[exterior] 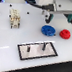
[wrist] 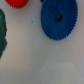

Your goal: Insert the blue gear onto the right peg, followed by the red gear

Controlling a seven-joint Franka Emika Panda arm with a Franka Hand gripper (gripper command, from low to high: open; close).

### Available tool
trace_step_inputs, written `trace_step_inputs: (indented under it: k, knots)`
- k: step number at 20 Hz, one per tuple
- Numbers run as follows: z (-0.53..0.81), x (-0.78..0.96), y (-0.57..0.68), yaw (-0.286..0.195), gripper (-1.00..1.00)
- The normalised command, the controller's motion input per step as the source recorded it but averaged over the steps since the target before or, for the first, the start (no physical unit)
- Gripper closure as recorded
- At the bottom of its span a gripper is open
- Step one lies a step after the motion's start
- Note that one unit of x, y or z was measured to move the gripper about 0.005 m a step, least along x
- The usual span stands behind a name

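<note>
Blue plastic, glossy and toothed all round, makes up the blue gear (exterior: 47, 30): a wide flat disc lying face up on the white bench, its dark centre hole pointing straight upward. Round as it is, it has no long axis to speak of. In the wrist view the blue gear (wrist: 59, 19) shows fine teeth along its rim and the hole near its middle. Just beside it, toward the exterior view's right, lies the red gear (exterior: 65, 34), smaller, also flat; only its edge (wrist: 16, 2) enters the wrist view. Nearer the bench's front edge sits a grey rectangular plate (exterior: 26, 52) with a black border, its long side running across the bench. Two thin dark pins stand upright on it; the right peg (exterior: 43, 45) is well apart from both gears. Above and behind the blue gear hangs the gripper (exterior: 48, 17), touching nothing; whether its jaws are parted or closed I cannot tell
</note>
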Motion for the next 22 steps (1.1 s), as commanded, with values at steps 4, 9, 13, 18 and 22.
trace_step_inputs:
  k: [4,9,13,18,22]
  knots:
    - [0.0,-0.38,-0.04,0.0,-1.0]
    - [-0.04,-0.61,-0.26,0.0,-1.0]
    - [-0.03,-0.34,-0.22,0.0,-1.0]
    - [-0.5,-0.15,0.0,0.0,-1.0]
    - [-0.49,-0.16,0.0,0.0,-1.0]
